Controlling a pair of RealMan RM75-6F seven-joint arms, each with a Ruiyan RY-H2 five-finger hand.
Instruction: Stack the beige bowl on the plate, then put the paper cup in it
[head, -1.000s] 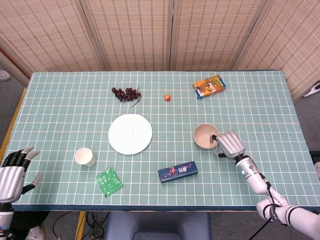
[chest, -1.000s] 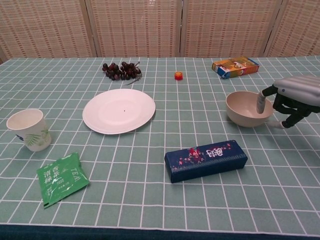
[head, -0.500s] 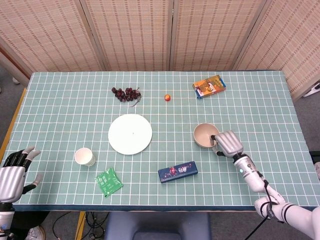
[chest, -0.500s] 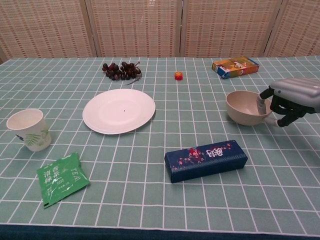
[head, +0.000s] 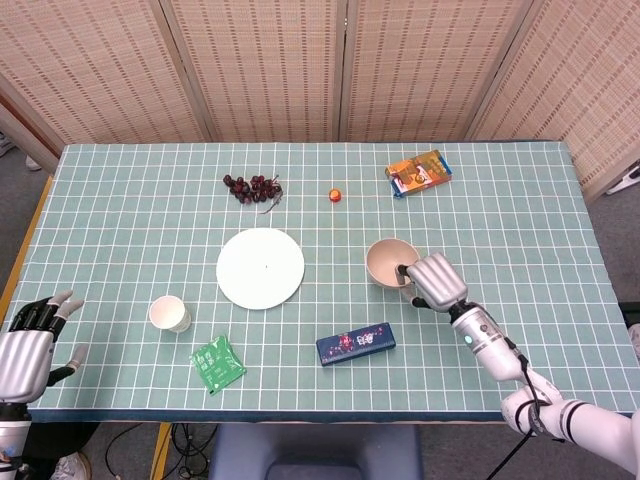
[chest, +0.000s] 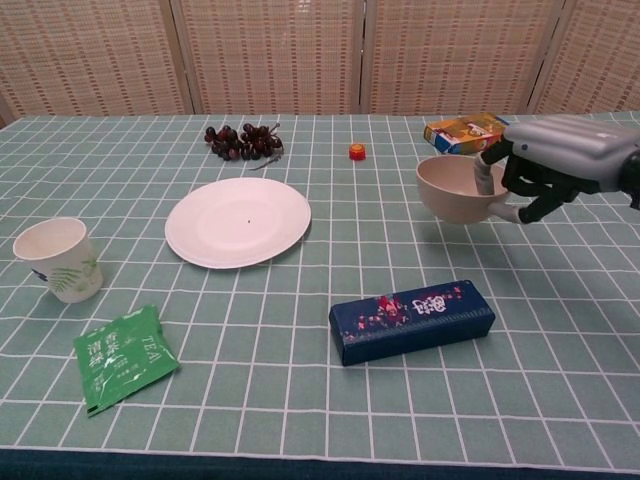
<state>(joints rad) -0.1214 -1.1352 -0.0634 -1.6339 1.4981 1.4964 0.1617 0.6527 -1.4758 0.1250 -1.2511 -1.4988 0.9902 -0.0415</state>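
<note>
Head and chest views of the desk (head: 120, 200). The right robot hand (head: 432, 282) grasps the beige bowl (head: 390, 263) at its right rim, one finger hooked inside the bowl and the thumb pressed against its outside; in the chest view the bowl (chest: 452, 189) hangs raised above the gridded cloth, held just left of the hand (chest: 545, 170). The bowl lies to the right of the white plate (head: 260, 267), apart from it, and above the dark blue box (head: 355, 344) that rests nearer the front edge. The plate (chest: 238, 221) sits flat and bare near the centre of the desk. The paper cup (head: 169, 314) stands upright to the left of the plate, well apart from the bowl, with a green tea packet (head: 217, 363) just in front of it. The left robot hand (head: 25, 345) is released, fingers spread, off the left front corner of the desk and near neither cup nor plate; the chest view does not show it. At the far side lie a bunch of dark grapes (head: 253, 187), a small orange cap (head: 335, 195) and an orange carton (head: 418, 172).
</note>
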